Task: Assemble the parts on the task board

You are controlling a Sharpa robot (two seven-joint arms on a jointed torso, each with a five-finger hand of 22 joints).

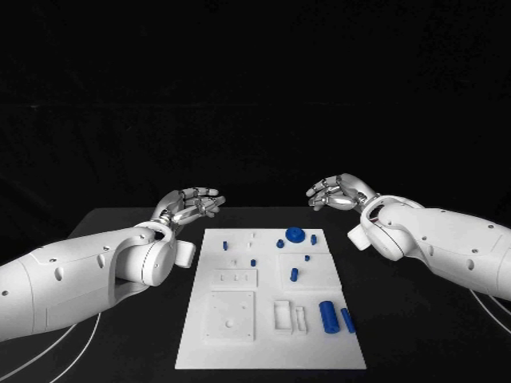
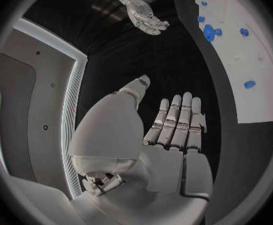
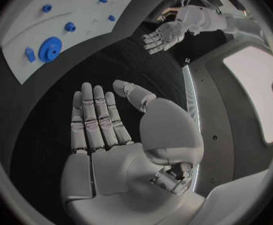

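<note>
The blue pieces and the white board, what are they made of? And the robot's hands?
The blue pieces look like matte plastic: flat even colour, no glint. The white board looks like matte plastic too, though painted metal is possible. The left hand and right hand look like brushed silvery metal, with soft highlights.

The task board (image 1: 267, 351) looks like matt white plastic, its blue parts (image 1: 327, 315) smooth plastic. The table (image 1: 417, 351) is matt black. Both hands' fingers (image 3: 93, 120) look silvery and metallic, with smooth pale palms.
</note>
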